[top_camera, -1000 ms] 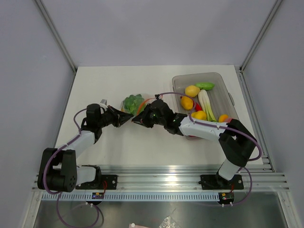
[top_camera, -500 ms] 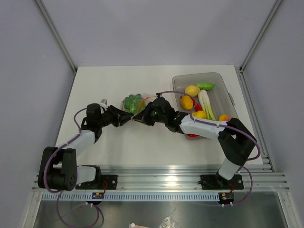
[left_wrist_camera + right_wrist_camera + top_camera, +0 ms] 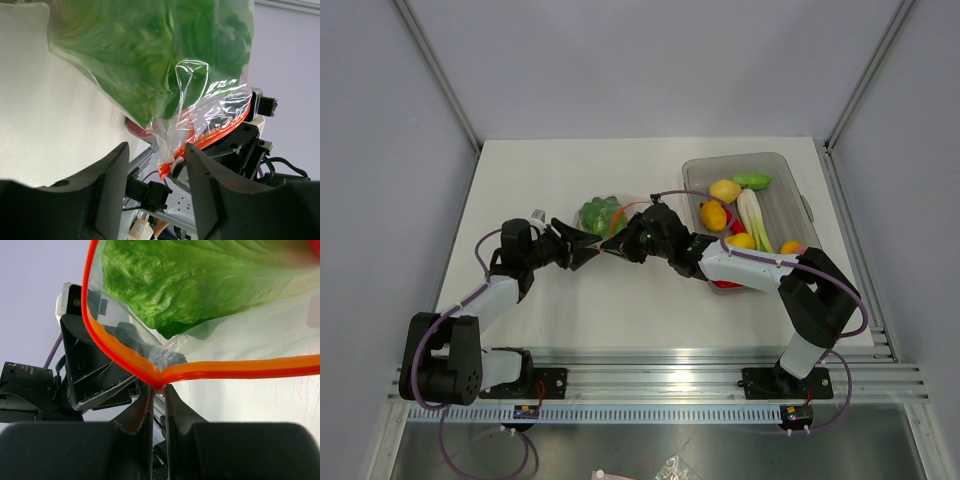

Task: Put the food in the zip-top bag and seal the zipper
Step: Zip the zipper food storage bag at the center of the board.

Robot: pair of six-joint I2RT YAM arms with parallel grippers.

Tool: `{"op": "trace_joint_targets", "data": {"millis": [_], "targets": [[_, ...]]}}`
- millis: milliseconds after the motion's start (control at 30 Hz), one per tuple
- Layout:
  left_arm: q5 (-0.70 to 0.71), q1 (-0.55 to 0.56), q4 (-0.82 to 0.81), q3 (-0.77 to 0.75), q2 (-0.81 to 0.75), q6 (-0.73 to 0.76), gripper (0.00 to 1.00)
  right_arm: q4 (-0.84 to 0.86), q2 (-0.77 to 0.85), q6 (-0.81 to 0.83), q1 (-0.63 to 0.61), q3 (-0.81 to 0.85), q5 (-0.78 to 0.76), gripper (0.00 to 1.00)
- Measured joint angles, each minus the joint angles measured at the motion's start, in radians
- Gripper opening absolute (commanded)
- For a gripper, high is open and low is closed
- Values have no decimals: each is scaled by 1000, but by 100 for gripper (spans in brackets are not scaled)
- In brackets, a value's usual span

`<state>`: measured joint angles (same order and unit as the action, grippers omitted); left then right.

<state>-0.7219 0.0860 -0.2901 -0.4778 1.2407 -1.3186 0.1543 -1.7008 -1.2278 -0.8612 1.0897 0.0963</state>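
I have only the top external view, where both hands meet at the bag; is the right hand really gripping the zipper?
Observer: Yes. The right wrist view shows the right hand shut on the zipper, pinching it where the orange strip bends.
Operator: Thank you. Is the left hand gripping the bag as well?
Observer: No. In the left wrist view the left hand is open, with a crumpled corner of the bag in the gap between its fingers.
Operator: And what is inside?
Observer: A green lettuce leaf fills much of it. I cannot tell whether the zipper is sealed along its length.
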Motion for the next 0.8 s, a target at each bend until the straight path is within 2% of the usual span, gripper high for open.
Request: {"op": "trace_joint_targets", "data": {"millis": [167, 200, 300, 800], "targets": [[2, 12, -11, -3, 19, -14, 35, 6, 0, 0, 0, 0, 0, 0], [3, 18, -10, -6, 26, -16, 22, 6, 0, 0, 0, 0, 0, 0], [10, 36, -9, -26, 37, -23, 0, 6, -2, 0, 0, 0, 0, 0], [31, 45, -4, -33, 37, -26, 0, 6, 19, -24, 6, -43, -40, 0]]}}
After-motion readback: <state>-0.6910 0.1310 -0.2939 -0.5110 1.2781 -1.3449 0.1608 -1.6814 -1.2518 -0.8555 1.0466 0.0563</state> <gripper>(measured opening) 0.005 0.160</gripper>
